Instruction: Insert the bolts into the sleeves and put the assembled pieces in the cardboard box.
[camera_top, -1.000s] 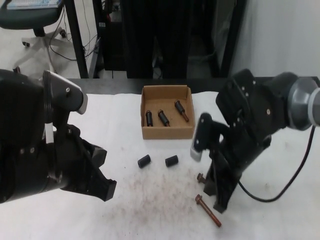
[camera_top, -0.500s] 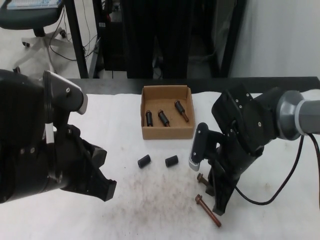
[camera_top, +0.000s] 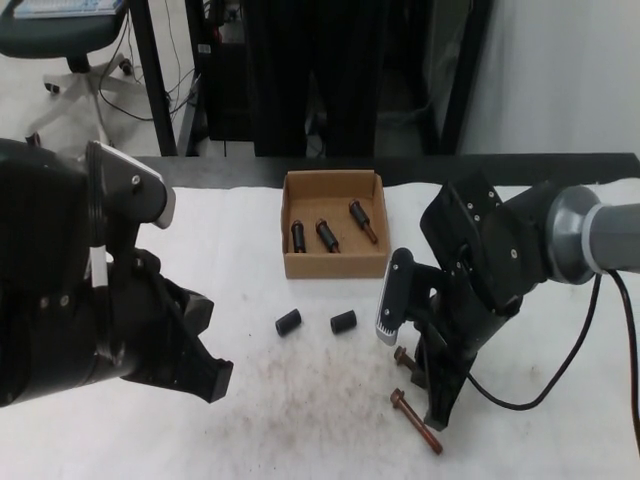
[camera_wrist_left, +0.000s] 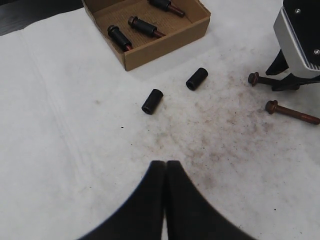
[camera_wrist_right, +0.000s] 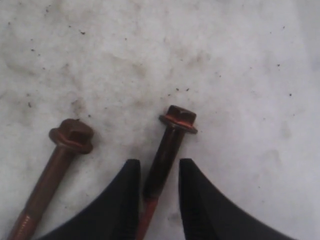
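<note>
1. Right arm (camera_top: 500, 260) was bent down over the near right of the cloth (camera_wrist_left: 75, 125). Right gripper (camera_wrist_right: 158, 165) pointed at the surface with its fingers apart, one on each side of a bolt (camera_wrist_right: 172, 137).
2. Not clamped: there was a visible gap between the shaft and one finger. Couldn't tell if the other finger touched.
3. Left arm (camera_top: 90, 300) sat low at the near left. Left gripper (camera_wrist_left: 165, 165) was above the cloth, fingers pressed together, nothing between them.
4. Second bolt (camera_wrist_right: 55, 175) lay on the cloth just beside the first, outside the fingers, not touching it.
5. Hidden: both bolts' thread ends ran out of the right wrist view. From the high view, the right arm covered most of the straddled bolt.
6. Two sleeves (camera_wrist_left: 152, 101) (camera_wrist_left: 197, 78) lay loose on the cloth, apart from each other, between the box (camera_wrist_left: 165, 42) and the bolts.
7. Box sat at the far middle and held three assembled pieces (camera_wrist_left: 145, 26) side by side.
8. Materials:
   - Bolts were coppery brown with flanged hex heads. The straddled one had a darker shaft.
   - Sleeves were short matte black cylinders.
   - Box was open-top brown cardboard.
   - Cloth was white and fuzzy, with rusty specks around the bolts.
</note>
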